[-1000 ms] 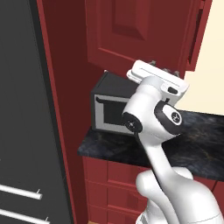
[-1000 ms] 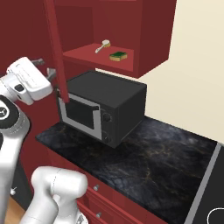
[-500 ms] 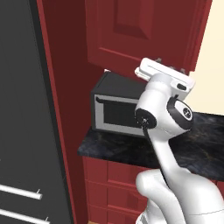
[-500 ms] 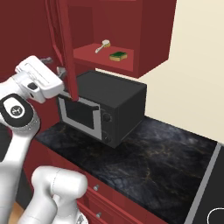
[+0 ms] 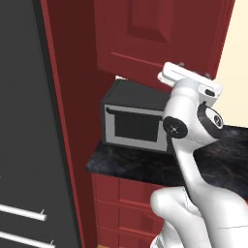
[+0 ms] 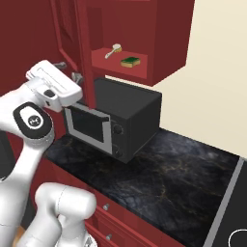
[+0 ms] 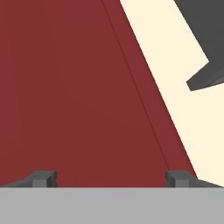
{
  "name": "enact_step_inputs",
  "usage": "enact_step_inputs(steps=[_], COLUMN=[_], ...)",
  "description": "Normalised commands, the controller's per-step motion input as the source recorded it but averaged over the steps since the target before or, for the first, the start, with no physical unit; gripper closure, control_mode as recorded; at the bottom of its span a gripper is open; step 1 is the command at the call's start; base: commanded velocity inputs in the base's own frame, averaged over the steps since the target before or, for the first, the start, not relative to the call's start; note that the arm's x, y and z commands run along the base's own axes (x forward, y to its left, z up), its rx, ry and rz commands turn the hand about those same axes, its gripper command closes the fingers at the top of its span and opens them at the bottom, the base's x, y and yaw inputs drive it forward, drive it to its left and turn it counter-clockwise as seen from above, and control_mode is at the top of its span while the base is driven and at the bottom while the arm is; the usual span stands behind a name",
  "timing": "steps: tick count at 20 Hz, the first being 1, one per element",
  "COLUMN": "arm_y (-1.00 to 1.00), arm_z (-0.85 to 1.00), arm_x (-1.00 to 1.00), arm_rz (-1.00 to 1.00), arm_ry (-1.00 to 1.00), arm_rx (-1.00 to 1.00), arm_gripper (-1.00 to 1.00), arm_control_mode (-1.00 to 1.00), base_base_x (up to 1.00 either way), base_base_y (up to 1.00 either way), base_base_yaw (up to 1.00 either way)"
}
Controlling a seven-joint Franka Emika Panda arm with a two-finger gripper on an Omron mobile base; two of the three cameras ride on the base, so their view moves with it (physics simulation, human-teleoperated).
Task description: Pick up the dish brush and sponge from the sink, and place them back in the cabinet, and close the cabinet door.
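Note:
The dish brush (image 6: 114, 49) and the green sponge (image 6: 130, 61) lie side by side on the red shelf inside the open cabinet (image 6: 166, 43). The cabinet door (image 6: 83, 58) stands partly open, its paneled face (image 5: 160, 43) toward the left base camera. My gripper (image 6: 69, 71) is open and empty, its fingertips up against the door's outer face near its edge. In the hand view the door (image 7: 78, 96) lies flat and very close ahead of the gripper (image 7: 110, 178). From the left base view the gripper (image 5: 193, 69) sits at the door's lower right. The sink is out of view.
A dark microwave (image 6: 130, 116) stands on the black stone counter (image 6: 188, 164) right under the cabinet. A dark grey refrigerator (image 5: 29, 121) stands at the left. Red drawers (image 5: 126, 193) run below the counter. A cooktop corner (image 6: 236, 217) shows at the far right.
My hand has moved right and slightly up against the door. In the right base view the door's edge has swung right, toward the cabinet. The brush and the sponge have not moved.

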Motion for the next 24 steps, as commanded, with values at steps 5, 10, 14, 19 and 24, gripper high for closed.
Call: enact_step_inputs(steps=[5, 10, 14, 19, 24], arm_y=[-0.31, -0.28, -0.27, -0.28, -0.29], arm_z=[0.0, 0.0, 0.0, 0.0, 0.0], arm_x=[0.16, 0.18, 0.19, 0.2, 0.21], arm_rz=[0.05, 0.04, 0.04, 0.04, 0.04], arm_ry=[0.0, 0.0, 0.0, 0.0, 0.0], arm_rx=[0.0, 0.0, 0.0, 0.0, 0.0], arm_gripper=[-1.0, -1.0, -1.0, -1.0, -1.0], arm_control_mode=[-1.0, -1.0, -1.0, -1.0, -1.0], base_base_x=[0.0, 0.0, 0.0, 0.0, 0.0], base_base_y=[0.0, 0.0, 0.0, 0.0, 0.0], base_base_yaw=[0.0, 0.0, 0.0, 0.0, 0.0])
